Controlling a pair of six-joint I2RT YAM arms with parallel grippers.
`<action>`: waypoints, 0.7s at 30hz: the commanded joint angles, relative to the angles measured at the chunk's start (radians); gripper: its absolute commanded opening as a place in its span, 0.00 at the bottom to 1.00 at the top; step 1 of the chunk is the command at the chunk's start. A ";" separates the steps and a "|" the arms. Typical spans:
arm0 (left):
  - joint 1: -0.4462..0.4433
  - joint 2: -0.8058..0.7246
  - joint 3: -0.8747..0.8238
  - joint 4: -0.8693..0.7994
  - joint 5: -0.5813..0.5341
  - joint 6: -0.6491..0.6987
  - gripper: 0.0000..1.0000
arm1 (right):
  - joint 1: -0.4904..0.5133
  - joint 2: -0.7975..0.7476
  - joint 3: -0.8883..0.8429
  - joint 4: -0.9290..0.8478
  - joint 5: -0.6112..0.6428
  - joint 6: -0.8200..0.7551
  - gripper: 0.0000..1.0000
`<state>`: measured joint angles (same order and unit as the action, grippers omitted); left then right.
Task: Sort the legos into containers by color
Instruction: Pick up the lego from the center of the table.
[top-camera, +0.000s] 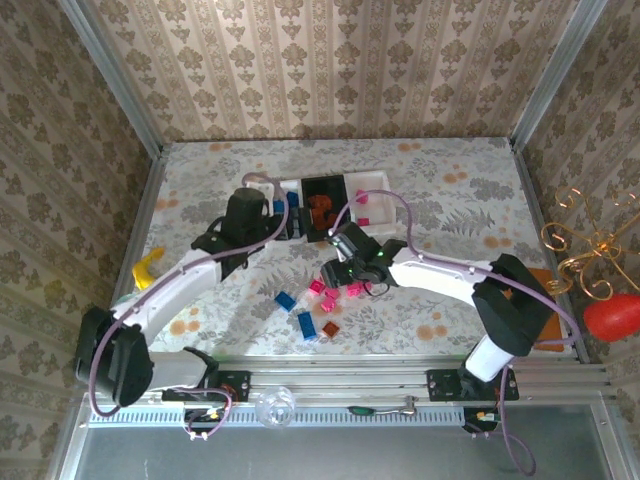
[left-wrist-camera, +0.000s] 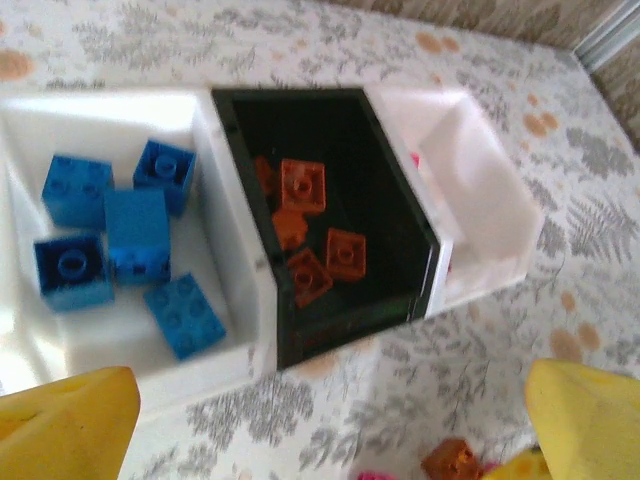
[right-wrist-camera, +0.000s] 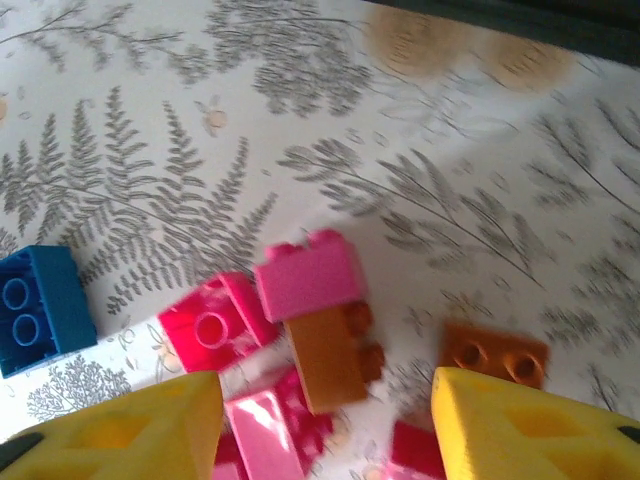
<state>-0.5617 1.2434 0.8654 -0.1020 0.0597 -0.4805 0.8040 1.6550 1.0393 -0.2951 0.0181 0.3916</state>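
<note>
Floral print covers the counter (top-camera: 460, 200); damask wallpaper (top-camera: 330, 70) rises behind the trays (top-camera: 382, 190). Loose legos (top-camera: 317, 287) lie on the trays' near side. Left fingers (left-wrist-camera: 70, 425) and right fingers (right-wrist-camera: 520, 430) both gape, empty.

The fern-printed table (top-camera: 450, 190) carries three joined trays (top-camera: 375, 178) toward the back. Loose blue, pink and orange-brown legos (top-camera: 286, 300) lie scattered in front of them; a yellow banana toy (top-camera: 147, 267) rests at its left edge.
</note>
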 joint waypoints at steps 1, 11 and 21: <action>-0.002 -0.083 -0.063 -0.023 -0.019 -0.033 1.00 | 0.016 0.051 0.051 -0.045 0.011 -0.052 0.51; -0.001 -0.181 -0.140 -0.082 -0.041 -0.035 1.00 | 0.028 0.153 0.098 -0.088 0.062 -0.088 0.42; 0.000 -0.186 -0.154 -0.080 -0.041 -0.032 1.00 | 0.028 0.185 0.089 -0.082 0.069 -0.087 0.40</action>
<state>-0.5625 1.0756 0.7174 -0.1730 0.0296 -0.5018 0.8257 1.8084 1.1122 -0.3473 0.0620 0.3161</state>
